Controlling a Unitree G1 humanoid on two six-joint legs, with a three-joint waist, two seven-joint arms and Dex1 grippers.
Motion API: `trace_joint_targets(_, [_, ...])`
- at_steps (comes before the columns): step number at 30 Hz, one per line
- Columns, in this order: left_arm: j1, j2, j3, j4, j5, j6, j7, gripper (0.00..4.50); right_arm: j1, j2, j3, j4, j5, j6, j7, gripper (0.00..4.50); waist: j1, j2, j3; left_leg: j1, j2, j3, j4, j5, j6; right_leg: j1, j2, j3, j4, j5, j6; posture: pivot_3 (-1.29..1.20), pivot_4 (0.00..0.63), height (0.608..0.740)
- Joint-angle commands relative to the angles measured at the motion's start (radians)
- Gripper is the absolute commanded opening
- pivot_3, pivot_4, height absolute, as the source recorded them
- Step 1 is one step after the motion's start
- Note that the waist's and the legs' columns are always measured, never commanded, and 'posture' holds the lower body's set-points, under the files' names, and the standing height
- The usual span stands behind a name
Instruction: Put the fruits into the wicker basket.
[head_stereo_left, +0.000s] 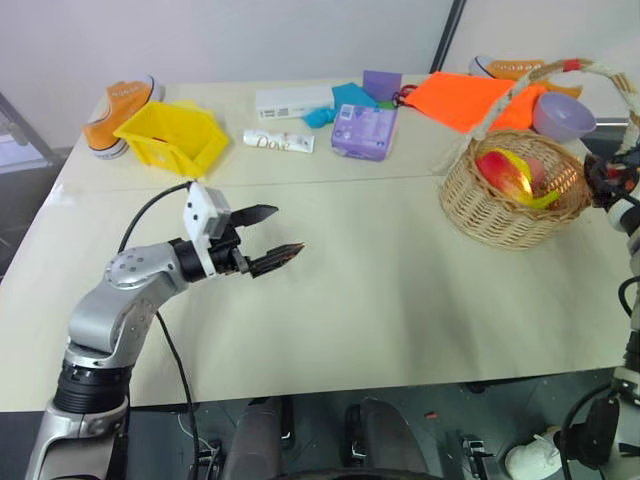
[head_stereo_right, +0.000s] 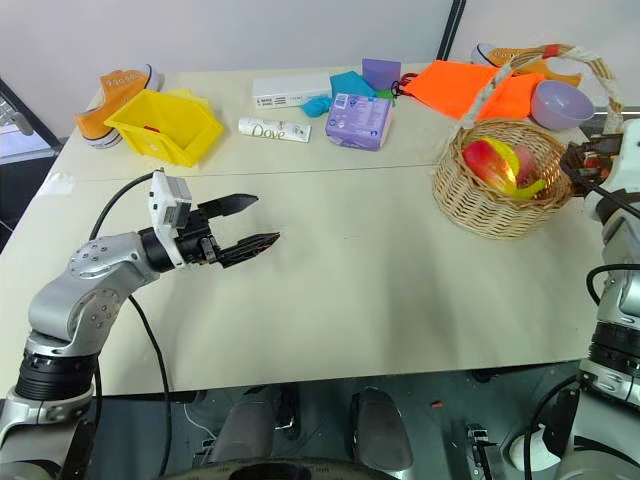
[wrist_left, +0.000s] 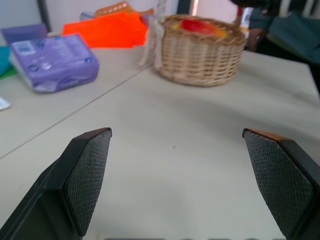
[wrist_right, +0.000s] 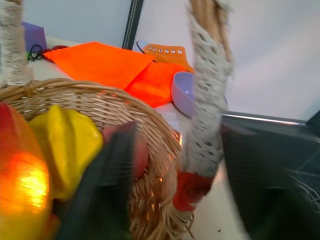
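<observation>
Two grippers in view: left gripper (head_stereo_left: 272, 238) nearest, over bare desk (head_stereo_left: 380, 300), its 2 black fingers spread wide w/ nothing between; finger pads (wrist_left: 87, 180) carry a fine mesh texture. Right gripper (head_stereo_right: 585, 160) sits at the far right, just beside the wicker basket (head_stereo_left: 500, 215); its dark fingers stand on either side of the handle's base in the wrist view, apart, but can't tell whether they touch it. Basket: 1, round, tan woven, bowl-shaped, w/ a tall arched handle (wrist_right: 207, 75) wrapped in pale cord and red at its base. Inside, fruits piled together: 1 red-orange-yellow mango (head_stereo_left: 503, 172), smooth; 1 ridged oval yellow fruit (wrist_right: 67, 145); 1 curved yellow banana (head_stereo_left: 545, 195) at the rim. Mid-desk: 1 purple soft pack (head_stereo_left: 364, 131), 1 white tube (head_stereo_left: 278, 141), 1 yellow plastic bin (head_stereo_left: 172, 138), angular. Far edge: 1 white flat box (head_stereo_left: 293, 101), 1 orange cloth (head_stereo_left: 470, 100), 1 lilac bowl (head_stereo_left: 563, 117), 2 orange sneakers, one at far left (head_stereo_left: 120, 112), one at far right (head_stereo_right: 510, 57).
</observation>
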Motion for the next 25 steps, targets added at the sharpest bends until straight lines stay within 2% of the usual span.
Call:
trace_joint_targets(1, [-0.003,0.0,0.01,0.012,0.039,-0.038,0.016,4.5,0.057,-0.028,-0.058,-0.089,0.005,-0.002,0.0,3.54,0.005,0.0,0.0,0.0,0.0,0.0,0.0,0.0,0.0,0.0,0.0,0.0,0.0,0.0,0.0,0.0,0.15,0.715])
trace_joint_targets(4, [0.018,-0.02,0.041,0.072,0.062,-0.072,0.047,4.5,0.232,-0.015,-0.136,-0.172,0.04,0.004,0.069,3.54,0.022,0.0,0.0,0.0,-0.001,0.0,0.0,-0.001,0.001,0.0,-0.001,0.0,-0.001,0.0,0.0,0.0,0.15,0.715])
trace_joint_targets(8, [0.06,-0.03,0.086,0.158,0.112,-0.142,0.09,4.5,0.472,0.058,-0.244,-0.32,0.177,-0.045,0.228,3.54,0.026,0.0,0.0,-0.001,-0.001,0.0,0.0,-0.004,0.006,0.001,-0.001,0.0,-0.002,0.0,0.0,0.0,0.15,0.715])
trace_joint_targets(11, [0.095,-0.024,0.107,0.221,0.161,-0.208,0.107,4.5,0.604,0.089,-0.245,-0.425,0.257,-0.058,0.335,3.54,0.017,0.002,-0.001,0.0,0.0,0.0,0.0,-0.006,0.009,0.001,-0.001,0.0,-0.002,0.0,0.001,0.0,0.15,0.715])
trace_joint_targets(13, [0.117,-0.027,0.124,0.261,0.187,-0.252,0.122,4.5,0.657,0.099,-0.193,-0.497,0.292,-0.047,0.379,3.54,0.005,0.002,-0.002,0.002,0.0,0.0,0.0,-0.006,0.009,0.002,-0.001,0.001,-0.002,0.0,0.0,0.0,0.15,0.715])
trace_joint_targets(18, [0.178,-0.025,0.146,0.296,0.212,-0.315,0.126,4.5,0.659,0.115,-0.043,-0.556,0.306,-0.053,0.411,3.54,-0.001,0.002,-0.002,0.002,0.001,0.0,0.0,-0.006,0.009,0.001,0.0,0.002,-0.002,0.0,0.0,0.0,0.15,0.715])
trace_joint_targets(21, [0.221,-0.019,0.158,0.273,0.216,-0.317,0.131,4.5,0.588,0.131,0.061,-0.518,0.284,-0.071,0.408,3.54,0.001,0.002,-0.002,0.001,0.001,0.0,0.0,-0.006,0.009,0.001,-0.001,0.002,-0.002,0.0,0.0,0.0,0.15,0.715])
trace_joint_targets(25, [0.261,-0.014,0.173,0.232,0.201,-0.302,0.135,4.5,0.517,0.14,0.132,-0.464,0.264,-0.089,0.408,3.54,0.003,0.001,-0.002,0.0,0.0,0.0,0.0,-0.006,0.009,0.0,-0.002,0.001,-0.002,0.0,0.0,0.0,0.15,0.715])
